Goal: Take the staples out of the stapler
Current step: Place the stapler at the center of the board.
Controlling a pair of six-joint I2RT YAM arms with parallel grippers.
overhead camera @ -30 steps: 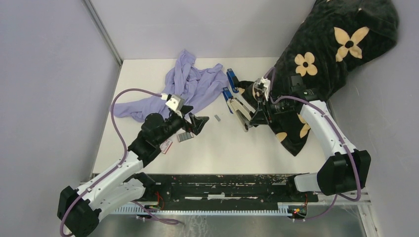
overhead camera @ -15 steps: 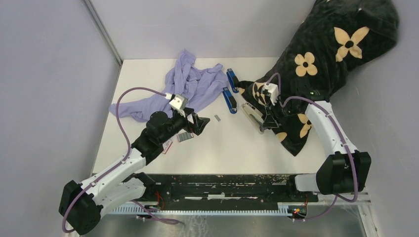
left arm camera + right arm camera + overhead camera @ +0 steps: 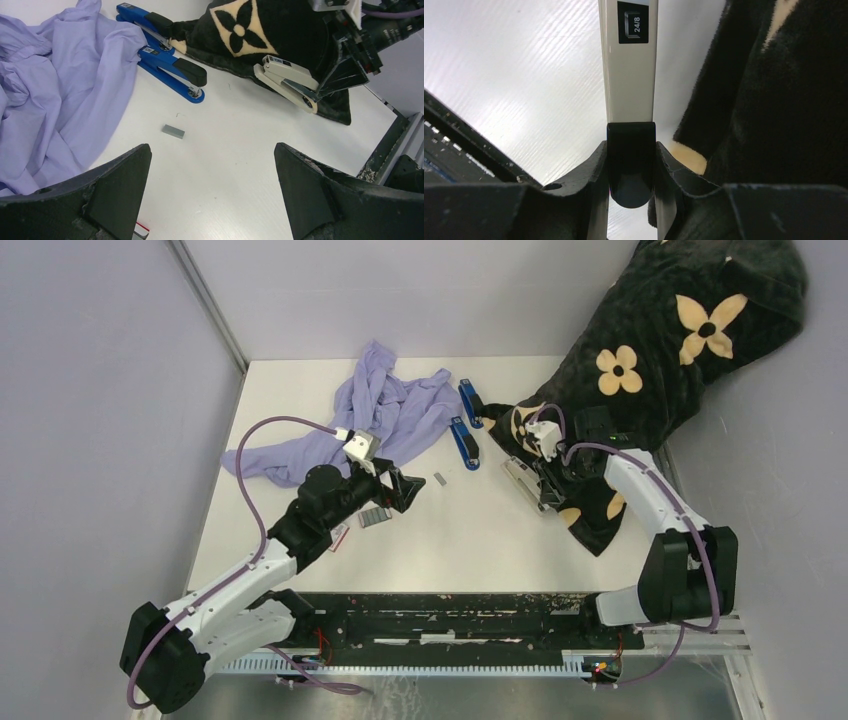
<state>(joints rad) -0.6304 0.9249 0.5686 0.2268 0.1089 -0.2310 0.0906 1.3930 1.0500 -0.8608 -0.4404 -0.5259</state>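
- The right gripper (image 3: 630, 146) is clamped on the black front end of the beige stapler (image 3: 526, 480). The stapler's body runs straight out from the fingers, with the "24/8" label toward its far end.
- The beige stapler lies to the right of the nearer blue stapler (image 3: 463, 443), apart from it. Its long axis runs diagonally, from the end facing the blue stapler back toward the right arm's base.
- In the left wrist view the beige stapler (image 3: 286, 80) sits against the edge of the black flowered blanket (image 3: 680, 330), which spreads to the right of the blue stapler. I cannot tell whether the stapler rests on the table or is held just off it.
- The left gripper (image 3: 398, 492) hangs with its jaws spread wide and empty, to the near left of the blue stapler and well apart from the beige one. The right arm is clearly the nearer arm.
- One loose staple strip (image 3: 439, 478) lies on the table just near-left of the blue stapler, between the two grippers. A ribbed grey block (image 3: 372, 517), probably more staples, lies further left.
- Whether staples remain inside the beige stapler is hidden.
- A second ago the beige stapler was just beside the blue stapler. It has since been carried rightward to the blanket, while the left arm has barely shifted.
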